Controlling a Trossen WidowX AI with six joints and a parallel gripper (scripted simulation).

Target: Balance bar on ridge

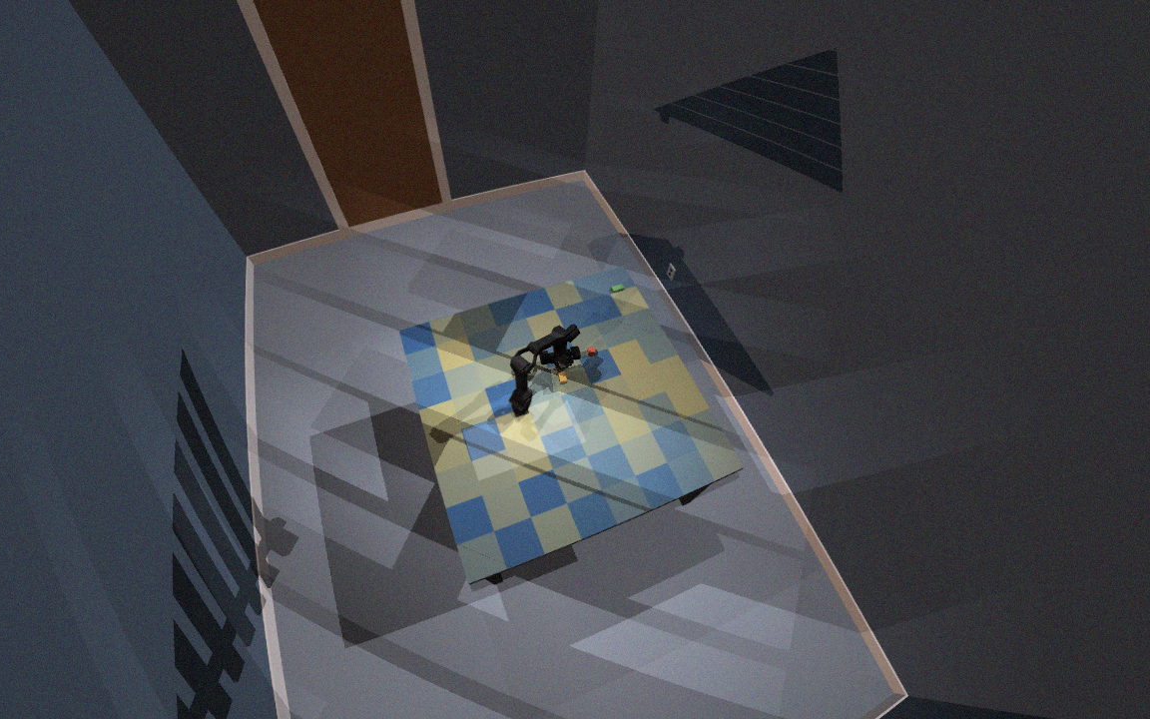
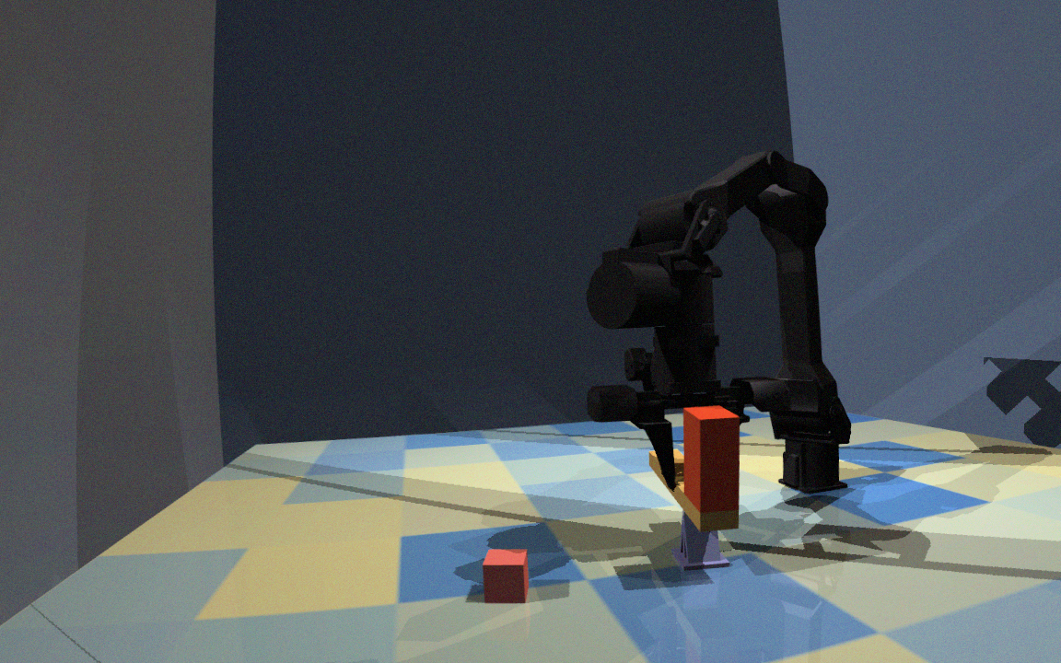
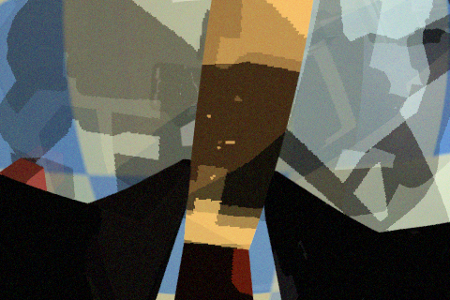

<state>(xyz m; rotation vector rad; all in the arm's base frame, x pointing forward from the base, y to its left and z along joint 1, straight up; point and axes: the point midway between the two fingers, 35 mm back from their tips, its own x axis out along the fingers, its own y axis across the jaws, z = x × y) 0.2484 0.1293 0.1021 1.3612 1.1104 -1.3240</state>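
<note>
The tan bar [image 2: 709, 520] [image 3: 265, 19] [image 1: 563, 377] carries a tall red block [image 2: 711, 458] on its near end. My gripper [image 2: 668, 463] [image 3: 229, 175] [image 1: 561, 367] is shut on the bar, behind the red block. The bar hangs clear of the checkered table [image 2: 311, 576] [image 1: 516, 518]. In the exterior view its near end lies right over the small violet ridge [image 2: 701, 551] and seems to touch its top. The bar looks about level, running away from that camera. The ridge is hidden in the wrist view.
A small red cube [image 2: 506, 575] [image 3: 25, 172] [image 1: 591, 351] sits on the table left of the ridge. A small green piece [image 1: 617, 287] lies near the table's far corner. The arm's base [image 2: 810, 470] stands behind and right of the ridge.
</note>
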